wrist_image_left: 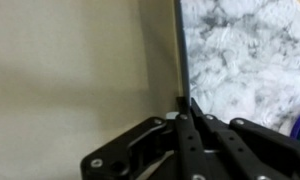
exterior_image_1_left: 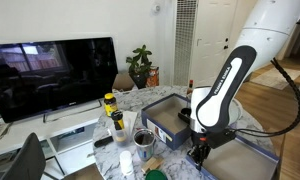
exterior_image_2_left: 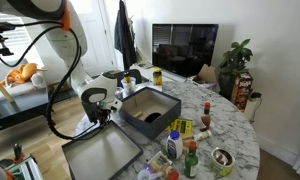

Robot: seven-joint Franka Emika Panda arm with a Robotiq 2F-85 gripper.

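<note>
Pincer [wrist_image_left: 186,112] clenched on rim of shallow tray [exterior_image_2_left: 95,158]; one shallow grey tray, one deep navy bin [exterior_image_2_left: 150,112].

Your arm [exterior_image_1_left: 226,85] folds at the elbow and drops steeply, with the wrist [exterior_image_2_left: 94,99] pointing down at a slight tilt. Your gripper [exterior_image_1_left: 199,152] hangs low at the end of it. In the wrist view its dark fingers [wrist_image_left: 195,125] are pressed together, and no gap shows between the tips.
</note>
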